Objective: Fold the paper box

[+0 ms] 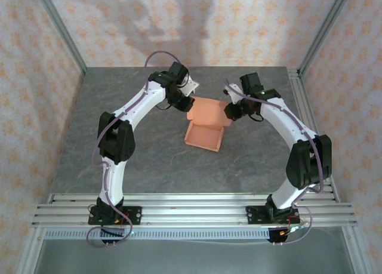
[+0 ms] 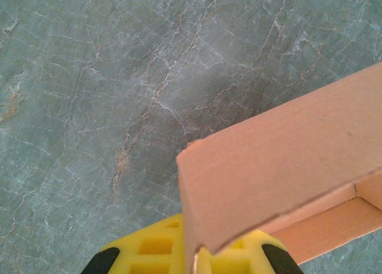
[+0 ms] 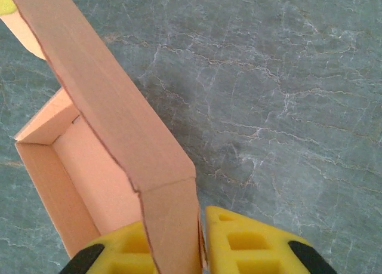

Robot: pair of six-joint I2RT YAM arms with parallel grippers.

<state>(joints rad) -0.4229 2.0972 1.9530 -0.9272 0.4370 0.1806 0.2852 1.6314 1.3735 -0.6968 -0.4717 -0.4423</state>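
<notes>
Right now you have one paper box [image 1: 206,131], salmon-orange, sitting near the middle of the grey marbled tabletop [image 1: 149,166], between your two arms. Its shallow tray lies open on the tabletop, and one wide panel rises from the far side.

Your left gripper [image 1: 184,102] is at the far left corner of that raised panel. In the left wrist view, the cardboard's corner drops between the yellow fingers [image 2: 149,250], which are closed on it. Your right gripper [image 1: 229,111] is at the far right end of the same panel. In the right wrist view, a folded strip of the panel runs down between its yellow fingers [image 3: 250,244], not yet pinched, with the open tray just to the left.

That makes two grippers, one clamped on the box and one still closing on it.
</notes>
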